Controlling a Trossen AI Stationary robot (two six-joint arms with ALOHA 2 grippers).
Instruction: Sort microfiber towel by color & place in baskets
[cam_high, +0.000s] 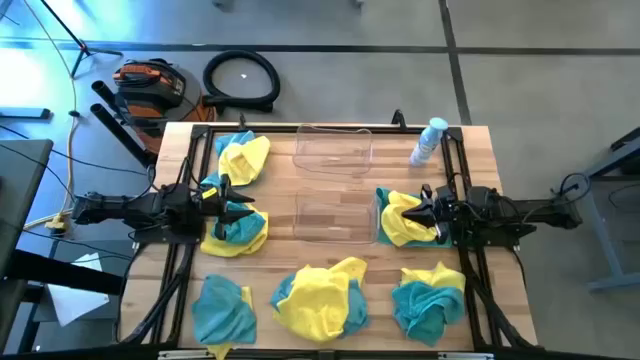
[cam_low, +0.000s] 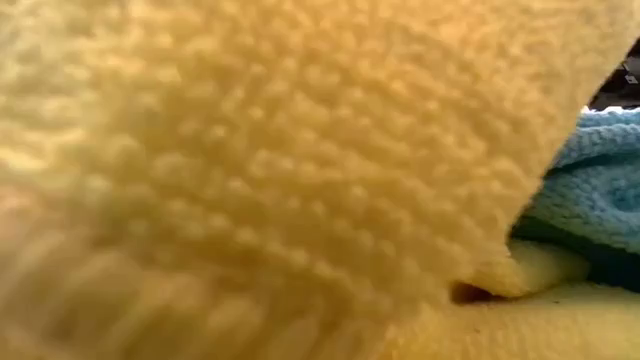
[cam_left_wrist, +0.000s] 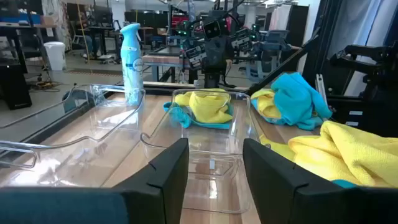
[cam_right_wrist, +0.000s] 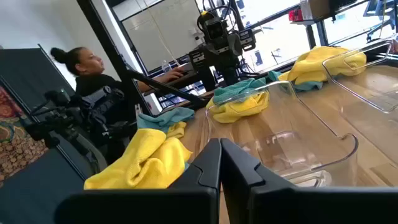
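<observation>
Several heaps of yellow and teal towels lie on the wooden table. In the high view one heap (cam_high: 243, 158) lies far left, one (cam_high: 235, 230) left, one (cam_high: 405, 220) right, and three along the near edge (cam_high: 222, 310) (cam_high: 320, 298) (cam_high: 430, 295). Two clear baskets stand in the middle, one farther (cam_high: 333, 150) and one nearer (cam_high: 335, 215); no towel lies in either. My left gripper (cam_high: 240, 210) (cam_left_wrist: 214, 168) hovers open over the left heap, pointing at the nearer basket (cam_left_wrist: 205, 155). My right gripper (cam_high: 412, 213) (cam_right_wrist: 221, 165) is shut above the right heap.
A spray bottle with a blue cap (cam_high: 428, 140) stands at the far right, beside the farther basket. A yellow towel (cam_low: 280, 170) fills the low view and hides the table there. A person (cam_right_wrist: 87, 68) sits beyond the table's left side. Bare wood shows between the heaps.
</observation>
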